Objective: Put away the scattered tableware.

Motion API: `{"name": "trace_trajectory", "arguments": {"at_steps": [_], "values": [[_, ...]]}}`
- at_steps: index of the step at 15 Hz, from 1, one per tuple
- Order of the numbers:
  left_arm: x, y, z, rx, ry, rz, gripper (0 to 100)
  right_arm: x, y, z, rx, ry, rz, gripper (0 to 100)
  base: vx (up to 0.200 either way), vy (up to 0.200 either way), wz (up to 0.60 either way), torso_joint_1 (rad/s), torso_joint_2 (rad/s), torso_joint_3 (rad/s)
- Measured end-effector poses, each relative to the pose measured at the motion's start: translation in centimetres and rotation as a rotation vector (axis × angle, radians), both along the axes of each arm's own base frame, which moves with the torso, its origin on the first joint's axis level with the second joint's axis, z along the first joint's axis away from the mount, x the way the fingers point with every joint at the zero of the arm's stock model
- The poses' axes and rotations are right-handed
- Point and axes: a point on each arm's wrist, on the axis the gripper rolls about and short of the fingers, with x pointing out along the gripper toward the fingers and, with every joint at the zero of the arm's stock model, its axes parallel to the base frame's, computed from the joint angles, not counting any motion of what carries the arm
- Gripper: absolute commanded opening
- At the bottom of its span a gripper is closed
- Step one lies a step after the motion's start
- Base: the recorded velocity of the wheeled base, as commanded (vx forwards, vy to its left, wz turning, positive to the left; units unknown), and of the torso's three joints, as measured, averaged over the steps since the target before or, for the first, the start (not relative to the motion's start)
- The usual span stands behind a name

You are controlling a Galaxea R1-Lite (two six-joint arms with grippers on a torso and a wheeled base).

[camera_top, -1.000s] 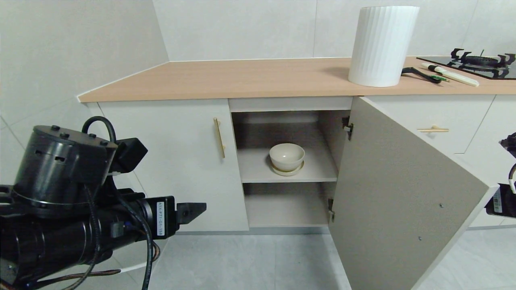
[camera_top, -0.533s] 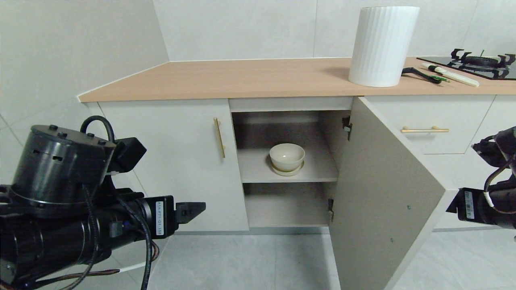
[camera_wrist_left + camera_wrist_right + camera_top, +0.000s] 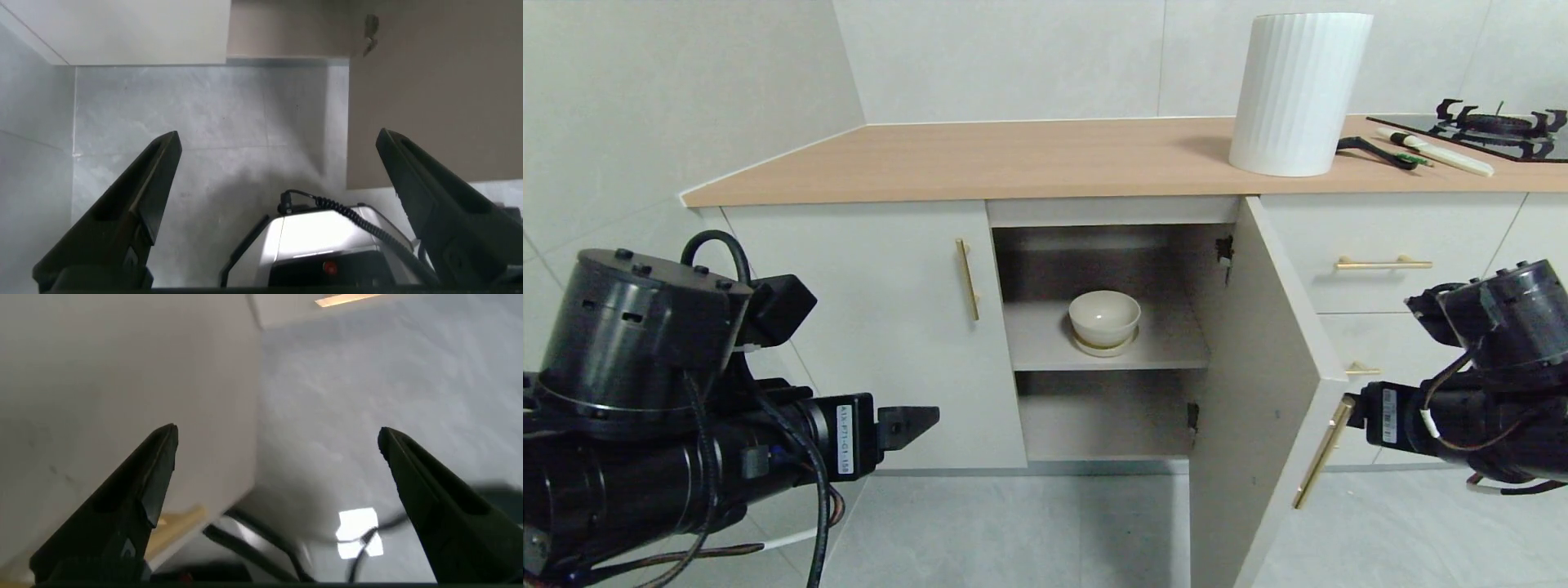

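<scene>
A cream bowl (image 3: 1104,315) sits on a small saucer (image 3: 1104,346) on the middle shelf (image 3: 1168,343) of the open cabinet. The cabinet door (image 3: 1258,384) stands about half open, with its gold handle (image 3: 1323,449) on the outer face. Next to that handle, at the door's outer side, is my right gripper (image 3: 1352,403); in the right wrist view the right gripper (image 3: 278,433) is open and holds nothing, the door face (image 3: 122,376) close beside it. My left gripper (image 3: 921,421) hangs low at the left before the shut door; the left gripper (image 3: 278,139) is open and holds nothing.
A tall white ribbed container (image 3: 1298,91) stands on the wooden counter (image 3: 980,159). Utensils (image 3: 1429,152) lie beside a gas stove (image 3: 1499,122) at the far right. Drawers with gold handles (image 3: 1382,263) are right of the cabinet. Grey floor (image 3: 1045,531) lies below.
The cabinet door has swung from wide open toward closing. My right arm has come in from the right edge, following the door's outer face. The left arm has hardly moved.
</scene>
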Motion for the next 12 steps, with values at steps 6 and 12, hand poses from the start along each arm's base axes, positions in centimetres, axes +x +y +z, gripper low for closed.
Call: {"name": "trace_trajectory", "arguments": {"at_steps": [6, 12], "values": [[-0.3, 0.2, 0.3, -0.008, -0.013, -0.003, 100, 0.8, 3.2, -1.5, 0.062, 0.002, 0.230, 100, 0.000, 0.000, 0.00, 0.000, 0.00, 0.000], [-0.5, 0.3, 0.6, -0.014, -0.022, -0.003, 100, 4.9, 5.9, -0.8, -0.008, -0.043, 0.346, 100, 0.000, 0.000, 0.00, 0.000, 0.00, 0.000]]}}
